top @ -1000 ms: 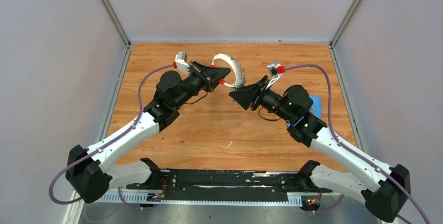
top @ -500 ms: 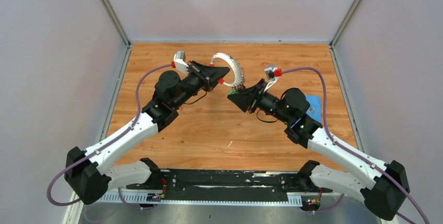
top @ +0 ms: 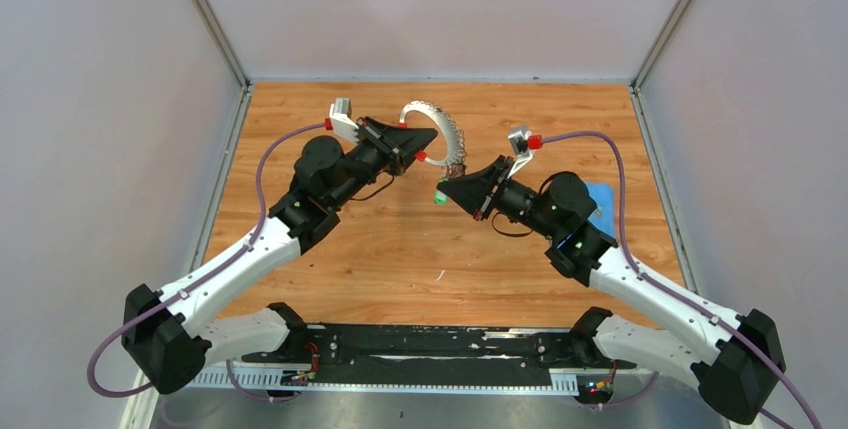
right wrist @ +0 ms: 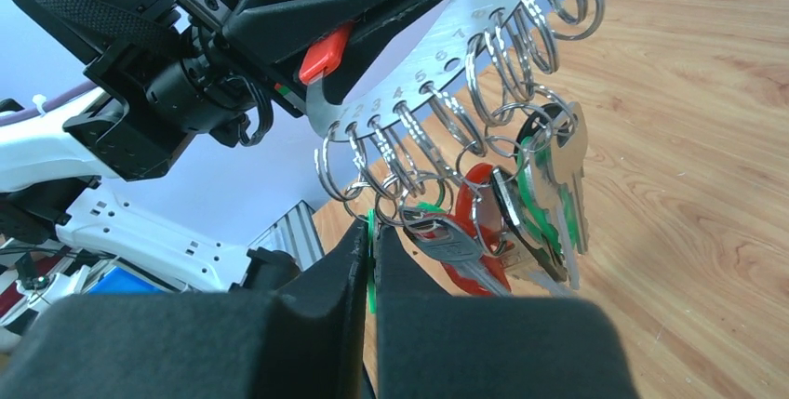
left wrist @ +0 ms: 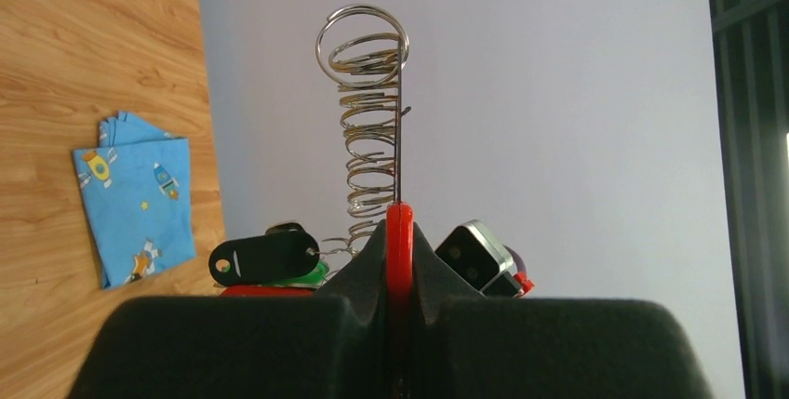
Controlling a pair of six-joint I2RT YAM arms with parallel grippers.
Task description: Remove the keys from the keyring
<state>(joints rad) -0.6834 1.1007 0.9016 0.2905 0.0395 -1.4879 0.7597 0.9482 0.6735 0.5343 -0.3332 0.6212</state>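
The keyring [top: 446, 132] is a curved silvery band hung with small split rings, held up above the wooden table. My left gripper [top: 428, 141] is shut on its red part [left wrist: 399, 248]; the rings [left wrist: 372, 120] stack upward in the left wrist view. Several keys [right wrist: 526, 218] with green and red caps dangle from the band [right wrist: 447, 46]. My right gripper [top: 444, 190] sits just below the ring, shut on a green-capped key [right wrist: 371, 273] whose green edge shows between the fingers. That green cap [top: 439, 199] pokes out at the fingertips in the top view.
A folded blue cloth [top: 603, 201] with rocket prints lies on the table at the right, partly under the right arm, also seen as the blue cloth [left wrist: 138, 196]. A black tag [left wrist: 265, 257] hangs among the keys. Grey walls close in the table on three sides.
My right gripper has hardly moved but has shut on the green-capped key. The left arm and the ring have hardly moved.
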